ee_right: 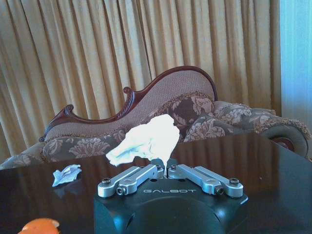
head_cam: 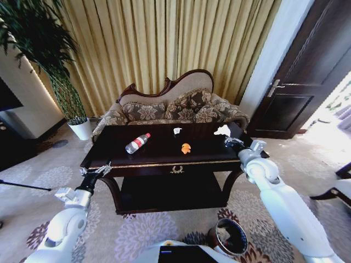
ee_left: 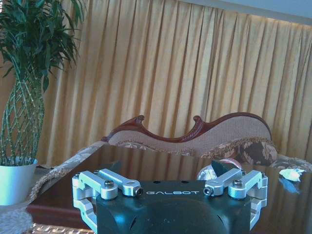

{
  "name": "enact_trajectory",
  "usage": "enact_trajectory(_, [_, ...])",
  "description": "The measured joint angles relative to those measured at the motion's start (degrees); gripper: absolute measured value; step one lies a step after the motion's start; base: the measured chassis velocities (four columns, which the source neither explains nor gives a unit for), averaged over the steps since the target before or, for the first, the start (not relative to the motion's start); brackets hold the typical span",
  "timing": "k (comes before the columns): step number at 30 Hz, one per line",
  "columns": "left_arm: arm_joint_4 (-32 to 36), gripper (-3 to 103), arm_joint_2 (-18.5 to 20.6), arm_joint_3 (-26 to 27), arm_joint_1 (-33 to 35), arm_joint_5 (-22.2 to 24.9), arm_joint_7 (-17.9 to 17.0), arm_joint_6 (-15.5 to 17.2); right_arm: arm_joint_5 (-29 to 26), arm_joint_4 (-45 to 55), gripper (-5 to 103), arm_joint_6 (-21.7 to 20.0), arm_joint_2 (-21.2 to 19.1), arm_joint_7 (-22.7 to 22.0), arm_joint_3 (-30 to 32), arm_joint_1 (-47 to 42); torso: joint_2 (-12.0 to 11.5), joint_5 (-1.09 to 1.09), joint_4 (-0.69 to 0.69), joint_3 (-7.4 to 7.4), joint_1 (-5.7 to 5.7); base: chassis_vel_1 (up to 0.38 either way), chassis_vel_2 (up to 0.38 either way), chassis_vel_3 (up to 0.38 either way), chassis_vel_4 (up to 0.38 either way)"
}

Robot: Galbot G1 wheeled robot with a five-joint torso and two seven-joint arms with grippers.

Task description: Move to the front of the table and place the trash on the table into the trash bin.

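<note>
We stand before the glossy dark console table (head_cam: 159, 156), its gold-trimmed front edge facing us and bare patterned carpet on both sides. Our right gripper (head_cam: 227, 138) reaches over the table's right end, its fingers clenched on a crumpled white paper wad (ee_right: 146, 141). Our left gripper (head_cam: 103, 169) hovers at the front left corner, fingers spread apart and holding nothing. Along the tabletop lie a clear plastic bottle (head_cam: 137, 143) with a red cap on its side, a small white paper bit (head_cam: 177, 131) near the back edge, and an orange scrap (head_cam: 186, 147) in the middle, all well apart. The round dark trash bin (head_cam: 231, 236) with a shiny metal rim stands on the carpet at our right front. A carved floral sofa (head_cam: 170, 107) sits just behind the table.
</note>
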State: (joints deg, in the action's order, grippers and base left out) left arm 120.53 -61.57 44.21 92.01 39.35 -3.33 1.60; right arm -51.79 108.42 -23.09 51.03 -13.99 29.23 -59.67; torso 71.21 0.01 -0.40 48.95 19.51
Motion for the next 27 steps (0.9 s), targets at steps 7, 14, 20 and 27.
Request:
enact_trajectory(7, [-0.6,100,0.0,-0.3,-0.2,0.0,0.1,-0.1,0.5,-0.4,0,0.1,0.7,0.2,-0.2,-0.6,0.0,0.00,0.00,0.00,0.00,0.084,-0.083,-0.089,0.082])
enact_trajectory(14, [-0.7,100,0.0,-0.3,-0.1,0.0,0.1,-0.2,1.4,-0.6,0,0.3,1.3,0.8,-0.3,-1.2,0.0,0.00,0.01,0.00,0.00,0.102,-0.094,-0.100,0.091])
enact_trajectory(20, [0.0,100,0.0,-0.3,0.2,0.0,0.1,-0.2,1.9,-0.3,0,1.0,1.6,1.2,0.6,-2.7,0.0,0.00,0.00,0.00,0.00,0.093,-0.098,-0.100,0.090])
enact_trajectory(27, [0.2,100,0.1,0.0,0.3,0.0,0.1,-0.2,2.3,0.4,0,1.2,1.7,1.3,1.6,-4.2,0.0,0.00,0.00,-0.01,0.00,0.106,-0.105,-0.110,0.109])
